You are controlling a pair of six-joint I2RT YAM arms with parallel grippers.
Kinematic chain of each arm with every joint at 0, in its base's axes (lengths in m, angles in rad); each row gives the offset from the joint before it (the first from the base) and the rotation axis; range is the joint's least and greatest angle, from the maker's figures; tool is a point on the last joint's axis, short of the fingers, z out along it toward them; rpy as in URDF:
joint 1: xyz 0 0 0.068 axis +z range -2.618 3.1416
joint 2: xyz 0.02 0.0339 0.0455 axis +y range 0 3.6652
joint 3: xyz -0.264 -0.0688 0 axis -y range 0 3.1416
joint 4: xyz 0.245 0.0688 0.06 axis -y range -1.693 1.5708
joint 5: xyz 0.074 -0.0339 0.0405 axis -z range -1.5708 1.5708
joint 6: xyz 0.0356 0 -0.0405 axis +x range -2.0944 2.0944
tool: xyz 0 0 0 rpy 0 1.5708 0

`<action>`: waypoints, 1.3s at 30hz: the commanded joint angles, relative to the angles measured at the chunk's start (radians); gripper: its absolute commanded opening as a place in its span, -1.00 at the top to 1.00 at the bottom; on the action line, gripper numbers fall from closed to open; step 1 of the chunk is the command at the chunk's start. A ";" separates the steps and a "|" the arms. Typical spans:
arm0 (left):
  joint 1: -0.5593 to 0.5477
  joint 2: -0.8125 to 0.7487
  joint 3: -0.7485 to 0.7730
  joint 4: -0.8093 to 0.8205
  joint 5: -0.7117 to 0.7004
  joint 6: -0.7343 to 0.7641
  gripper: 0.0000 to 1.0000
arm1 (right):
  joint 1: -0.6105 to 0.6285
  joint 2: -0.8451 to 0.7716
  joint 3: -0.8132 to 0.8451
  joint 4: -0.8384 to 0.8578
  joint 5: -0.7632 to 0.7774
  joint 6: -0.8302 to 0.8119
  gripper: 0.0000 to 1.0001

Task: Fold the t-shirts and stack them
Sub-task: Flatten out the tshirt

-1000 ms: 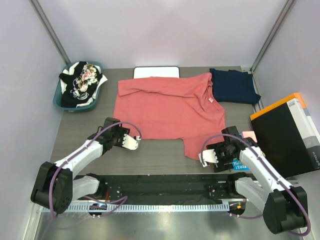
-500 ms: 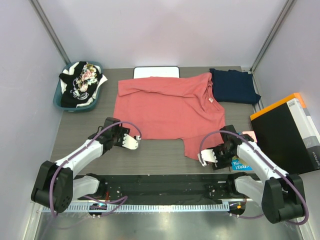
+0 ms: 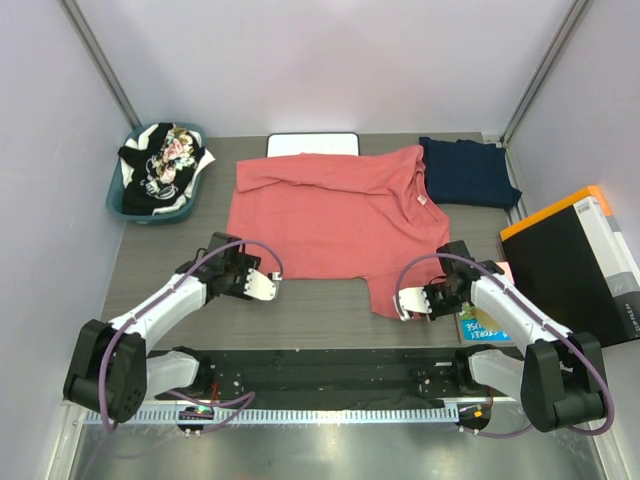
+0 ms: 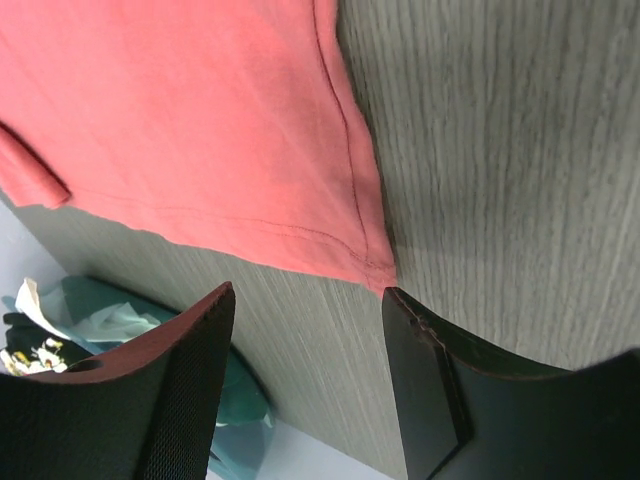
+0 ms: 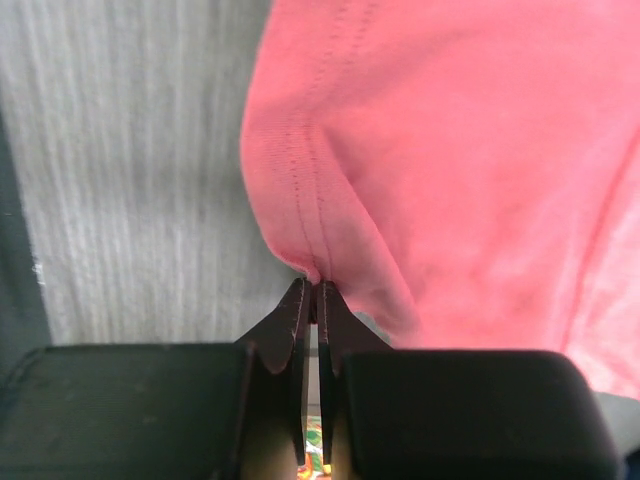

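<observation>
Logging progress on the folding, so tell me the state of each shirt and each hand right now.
salmon t-shirt: partly folded, far side folded in.
navy t-shirt: folded, far right.
basket shirts: heaped, unfolded.
left hand: open, beside salmon t-shirt's near corner.
right hand: shut on salmon t-shirt's hem.

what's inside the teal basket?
A heap of shirts fills the basket: black cloth, a floral print, some white. The heap hides how many there are and the basket's bottom.
</observation>
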 commanded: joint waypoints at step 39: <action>0.035 0.219 0.110 -0.145 0.080 -0.056 0.07 | 0.005 0.052 0.126 0.061 0.041 0.044 0.85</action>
